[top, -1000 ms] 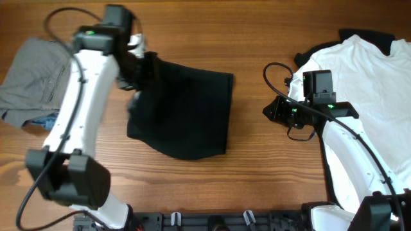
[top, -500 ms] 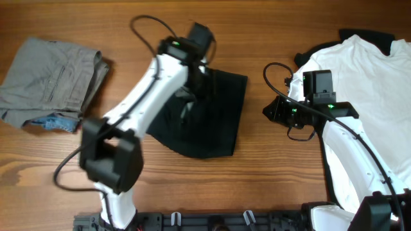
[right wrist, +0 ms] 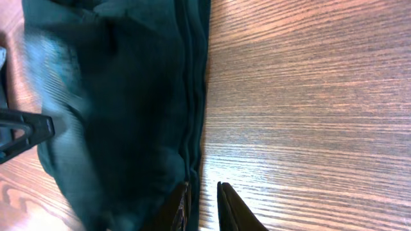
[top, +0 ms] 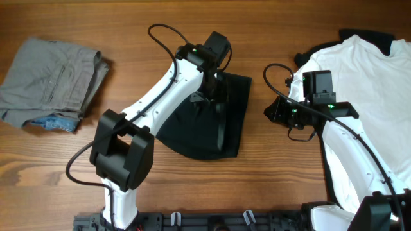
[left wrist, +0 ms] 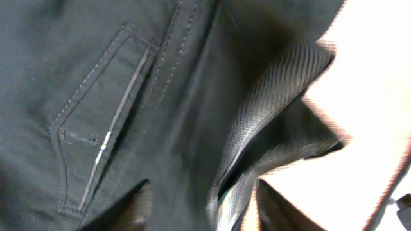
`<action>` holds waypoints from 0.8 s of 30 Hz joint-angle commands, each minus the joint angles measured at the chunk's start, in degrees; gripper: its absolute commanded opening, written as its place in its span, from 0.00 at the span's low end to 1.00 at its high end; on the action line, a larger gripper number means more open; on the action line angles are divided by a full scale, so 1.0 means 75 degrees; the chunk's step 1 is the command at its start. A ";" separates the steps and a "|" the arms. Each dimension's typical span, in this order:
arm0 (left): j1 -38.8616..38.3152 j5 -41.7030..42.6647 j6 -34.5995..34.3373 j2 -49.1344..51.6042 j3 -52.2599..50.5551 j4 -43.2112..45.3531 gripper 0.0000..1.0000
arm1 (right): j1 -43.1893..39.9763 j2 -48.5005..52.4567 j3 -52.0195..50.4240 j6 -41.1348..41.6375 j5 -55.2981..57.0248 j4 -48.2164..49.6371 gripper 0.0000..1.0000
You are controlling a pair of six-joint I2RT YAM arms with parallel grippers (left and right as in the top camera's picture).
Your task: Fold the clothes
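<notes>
The clothes lie in three places on the wooden table. A black garment (top: 221,128), folded over on itself, is in the middle; its stitched pocket (left wrist: 96,128) fills the left wrist view. My left gripper (top: 210,96) (left wrist: 203,192) hovers low over its upper part, open, with a loose fold of the fabric lying between the spread fingers. My right gripper (top: 270,112) (right wrist: 204,186) hangs just right of the black garment's edge (right wrist: 192,96), its fingers only slightly apart with bare wood showing between them. Grey trousers (top: 51,80) and a white T-shirt (top: 369,83) lie apart.
The grey trousers sit crumpled at the far left with a bit of blue cloth (top: 54,122) under them. The white T-shirt spreads over the right side, on dark fabric (top: 372,37), partly under my right arm. A black rail (top: 212,221) runs along the front edge.
My left arm swung right, carrying the black garment's left side over onto its right part, and its jaws have opened. The right arm stayed still.
</notes>
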 commanded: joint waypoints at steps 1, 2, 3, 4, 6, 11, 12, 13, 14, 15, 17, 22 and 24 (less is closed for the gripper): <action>-0.0050 0.1046 -0.0236 0.0015 0.0050 0.0291 0.57 | -0.0026 -0.0085 0.0154 0.0082 0.0143 -0.0032 0.19; -0.0015 0.1256 -0.0230 0.0012 0.0050 0.0326 0.58 | -0.0023 -0.0085 0.0154 0.0082 0.0143 -0.0041 0.19; 0.0041 0.1416 -0.0181 0.0009 0.0050 0.0323 0.58 | -0.0023 -0.0085 0.0154 0.0082 0.0143 -0.0058 0.19; 0.0134 0.1539 -0.0093 -0.0023 0.0050 0.0283 0.56 | -0.0026 -0.0085 0.0154 0.0079 0.0143 -0.0082 0.19; 0.0446 0.1597 0.0082 -0.0149 0.0052 0.0061 0.54 | -0.0023 -0.0085 0.0154 -0.0047 0.0137 -0.0093 0.19; 0.1518 0.1495 0.1040 -0.0606 0.0052 -0.0580 0.51 | -0.0023 -0.0087 0.0154 -0.1346 -0.0766 0.0306 0.30; 0.1719 0.1370 0.1195 -0.0662 0.0050 -0.0726 0.49 | -0.0023 -0.0087 0.0154 -0.1679 -0.1198 0.0501 0.33; 0.1862 0.1262 0.1311 -0.0685 0.0050 -0.0831 0.45 | -0.0017 -0.0087 0.0154 -0.1798 -0.1457 0.0676 0.38; 0.2037 0.1122 0.1504 -0.0697 0.0050 -0.0973 0.37 | -0.0009 -0.0087 0.0154 -0.1798 -0.1641 0.0933 0.41; 0.2192 0.1035 0.1684 -0.0697 0.0050 -0.1119 0.32 | 0.0009 -0.0087 0.0154 -0.1754 -0.1711 0.1215 0.46; 0.2416 0.1017 0.2022 -0.0653 0.0047 -0.1376 0.29 | 0.0061 -0.0067 0.0154 -0.1684 -0.1620 0.1894 0.68; 0.2442 0.1014 0.2582 -0.0629 -0.0125 -0.1684 0.27 | 0.0219 0.0289 0.0154 -0.1291 -0.0772 0.2355 0.44; 0.2387 0.1003 0.2634 -0.0629 -0.0291 -0.1664 0.25 | 0.0256 0.0519 0.0154 -0.1201 -0.0877 0.2189 0.32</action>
